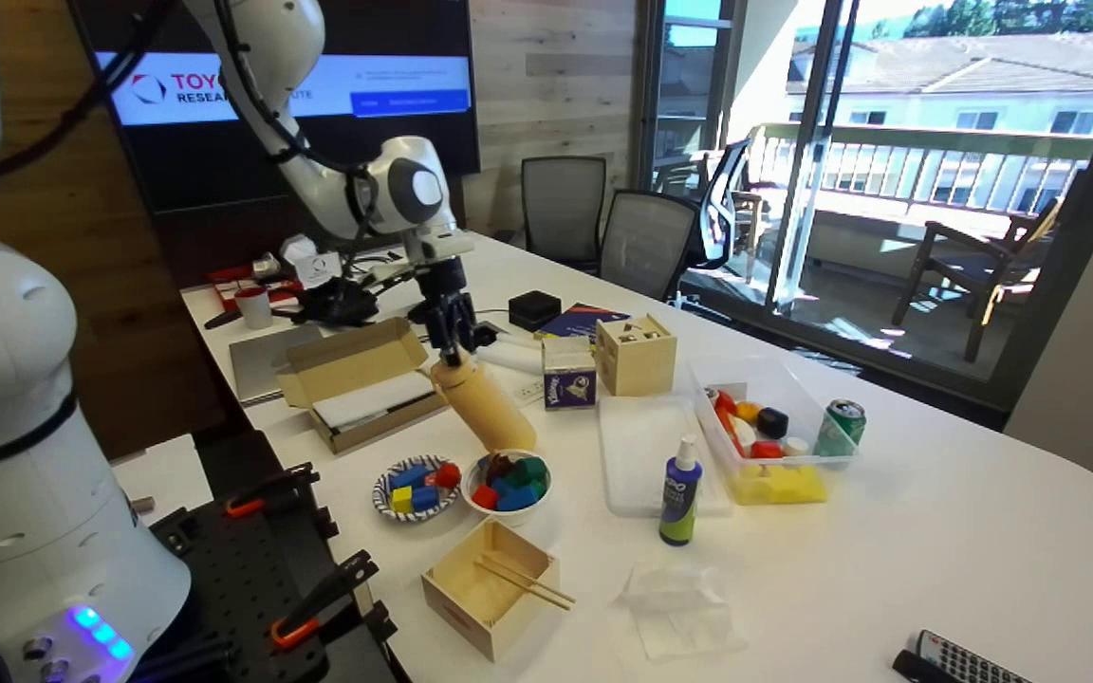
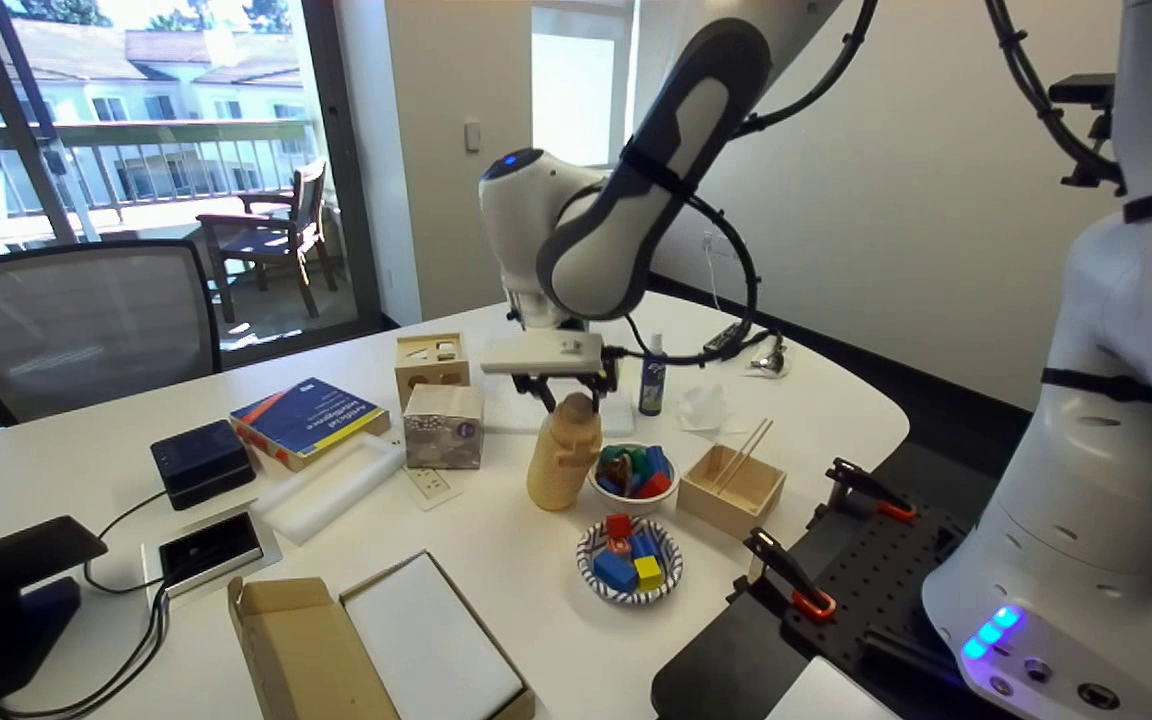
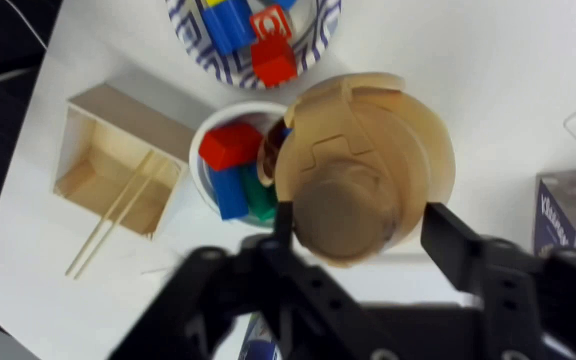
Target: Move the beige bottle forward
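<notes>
The beige bottle (image 1: 492,410) is tall and tan, with a brownish rounded cap. It leans with its top toward the robot base in both exterior views (image 2: 558,472). Its lower end is beside the white bowl of blocks; I cannot tell how it rests on the table. My gripper (image 1: 453,359) is above the bottle top and points down; it also shows at the cap in an exterior view (image 2: 574,392). In the wrist view the gripper (image 3: 355,215) is open, with its fingers around the cap. The left finger is close against the cap (image 3: 345,215); a gap shows at the right finger.
Close by are the white bowl (image 1: 545,493), the patterned bowl (image 2: 674,575) and a wooden box with chopsticks (image 3: 113,165). A tissue box (image 1: 568,375), spray bottle (image 1: 679,493), clear bin (image 1: 793,379) and open cardboard box (image 2: 296,640) also stand on the table.
</notes>
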